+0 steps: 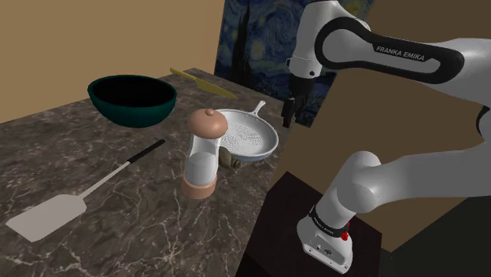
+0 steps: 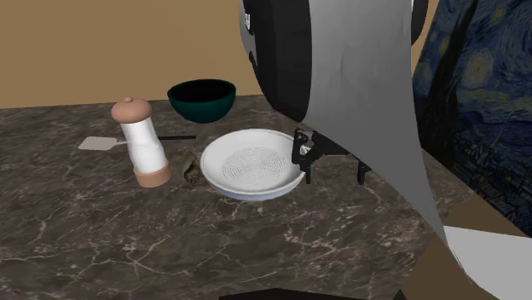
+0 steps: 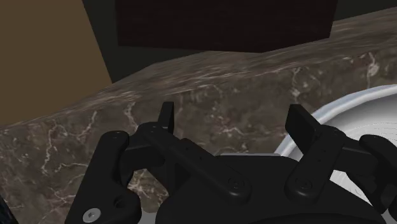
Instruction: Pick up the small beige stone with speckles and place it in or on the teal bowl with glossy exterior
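Near the middle of the dark marbled bench (image 1: 94,149), spotting the small dull-brown stone (image 2: 189,168) lying between a pepper grinder (image 2: 141,143) and a white strainer pan (image 2: 253,164), just beside the pan's rim and partly hiding behind the grinder in the shoulder view. Finding the teal bowl (image 1: 131,101) standing well apart from the stone, farther back on the bench. Noting a pale spatula (image 1: 71,201) with a dark handle lying flat toward the shoulder view's left, and a yellow knife (image 1: 197,81) lying just behind the bowl. Seeing the pincer (image 3: 234,124) hanging above the bench close by the pan's rim, on the side away from the stone, fingers standing apart and clasping nothing.
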Tool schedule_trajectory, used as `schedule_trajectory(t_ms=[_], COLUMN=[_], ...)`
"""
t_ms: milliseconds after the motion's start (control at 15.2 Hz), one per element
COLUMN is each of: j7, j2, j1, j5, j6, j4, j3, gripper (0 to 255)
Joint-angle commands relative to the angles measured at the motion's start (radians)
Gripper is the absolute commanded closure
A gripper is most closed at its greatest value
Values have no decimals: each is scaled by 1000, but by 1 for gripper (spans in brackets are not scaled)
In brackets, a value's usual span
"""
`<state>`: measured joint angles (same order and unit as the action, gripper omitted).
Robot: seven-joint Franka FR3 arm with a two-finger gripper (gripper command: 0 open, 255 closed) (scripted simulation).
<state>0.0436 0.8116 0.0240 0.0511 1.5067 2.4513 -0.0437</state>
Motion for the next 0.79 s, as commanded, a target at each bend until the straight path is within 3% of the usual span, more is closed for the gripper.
schedule_trajectory(t_ms=[0,726], j7=[0,131], j2=[0,-31], j1=[0,130], j5=[0,-183], j6=[0,220], j4=[0,-4], j3=[0,-185], gripper=[0,0])
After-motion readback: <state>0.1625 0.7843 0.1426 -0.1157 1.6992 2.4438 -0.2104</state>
